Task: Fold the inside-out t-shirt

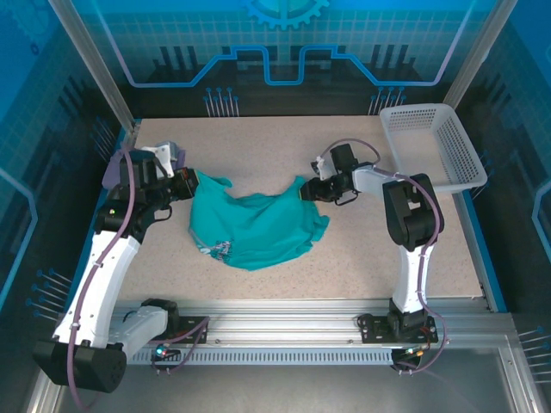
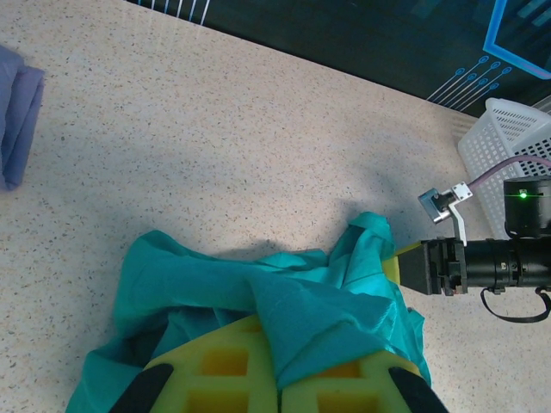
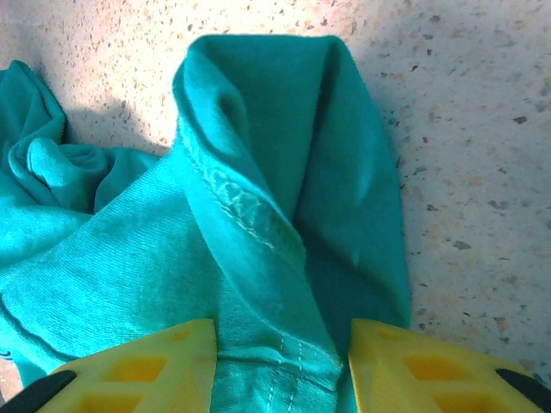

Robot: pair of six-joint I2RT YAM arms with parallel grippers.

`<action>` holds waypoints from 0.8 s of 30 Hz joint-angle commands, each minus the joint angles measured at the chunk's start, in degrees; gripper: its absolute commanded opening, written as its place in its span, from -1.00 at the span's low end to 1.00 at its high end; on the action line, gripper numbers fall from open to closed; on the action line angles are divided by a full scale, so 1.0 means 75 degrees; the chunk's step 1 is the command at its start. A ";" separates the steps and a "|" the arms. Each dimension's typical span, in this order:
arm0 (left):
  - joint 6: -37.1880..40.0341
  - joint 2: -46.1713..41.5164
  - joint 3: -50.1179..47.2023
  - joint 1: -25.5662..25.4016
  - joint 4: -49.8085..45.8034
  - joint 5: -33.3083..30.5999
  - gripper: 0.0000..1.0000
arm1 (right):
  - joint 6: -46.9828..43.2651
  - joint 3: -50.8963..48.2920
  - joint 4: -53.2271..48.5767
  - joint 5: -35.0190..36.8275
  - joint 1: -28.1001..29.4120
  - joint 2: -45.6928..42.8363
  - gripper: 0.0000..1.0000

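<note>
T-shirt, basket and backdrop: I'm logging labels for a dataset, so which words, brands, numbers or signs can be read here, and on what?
No text can be read.
t-shirt: a pale patch at its near edge, too small to read.
backdrop: a gear outline and line graphics, no letters or numbers.
basket: plain, no marking seen.

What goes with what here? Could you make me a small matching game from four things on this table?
1 t-shirt
2 basket
3 folded garment
4 left gripper

A white, far right corner
B shut on cloth
C teal, in the middle
D lavender, far left

Pairs: 1-C, 2-A, 3-D, 4-B
</note>
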 commanded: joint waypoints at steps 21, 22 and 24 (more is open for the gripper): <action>0.0013 -0.0172 -0.0148 0.0069 0.0230 0.0199 -1.00 | -0.0419 -0.0215 0.0048 -0.0283 -0.0079 -0.0560 -0.99; 0.0010 -0.0181 -0.0148 0.0069 0.0230 0.0197 -1.00 | -0.0419 -0.0265 0.0086 -0.0251 -0.0107 -0.0664 -1.00; 0.0026 -0.0176 -0.0159 0.0069 0.0239 0.0196 -1.00 | -0.0375 -0.0404 0.0202 -0.0201 -0.0201 -0.0934 -1.00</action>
